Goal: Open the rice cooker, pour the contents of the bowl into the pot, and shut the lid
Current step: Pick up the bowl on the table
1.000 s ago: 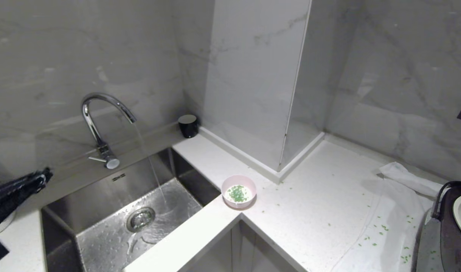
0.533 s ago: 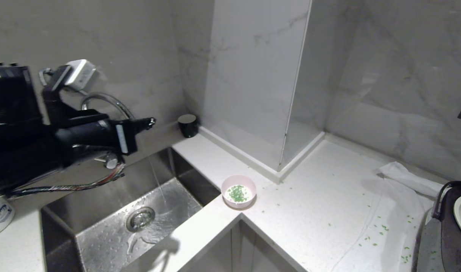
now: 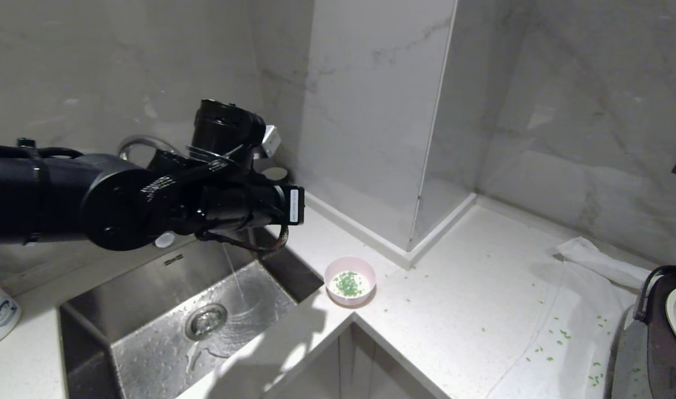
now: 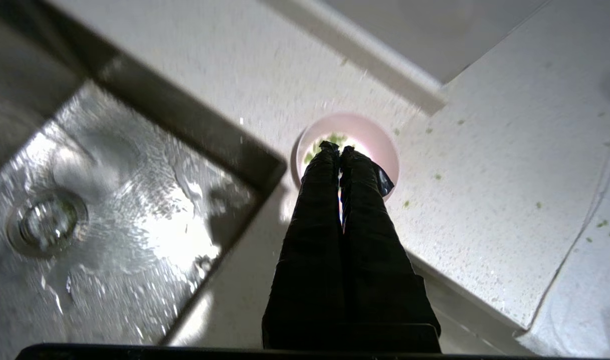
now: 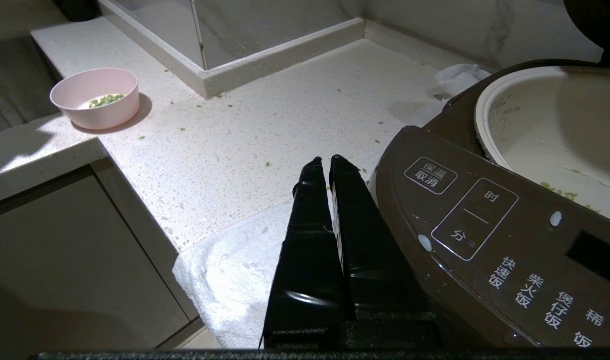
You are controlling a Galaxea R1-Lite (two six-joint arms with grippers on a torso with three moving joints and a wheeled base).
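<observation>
Since the left gripper hangs pressed together above the bowl at the counter corner beside the sink, you should spread it, then pinch the rim gently, keeping the bowl level.

A: Finishes? Sink first.
B: Brushed steel, wet and glinting; drain is bright metal. Tap looks polished chrome.
A: Counter?
B: White stone look, fine speckle, smooth, low sheen. Walls are grey marble-pattern slabs, glossy.
A: Bowl?
B: Pale pink, smooth, looks like plastic, soft sheen.
A: Cooker?
B: Dark brown plastic shell, satin gloss, printed white labels. Inner pot is off-white, smooth, matt coating.
A: Under it?
B: White towel, nubbly cloth.
A: Grippers?
B: Fingers on the left and fingers on the right are wrapped in black glossy tape, creased. Left arm casing is matt black.
</observation>
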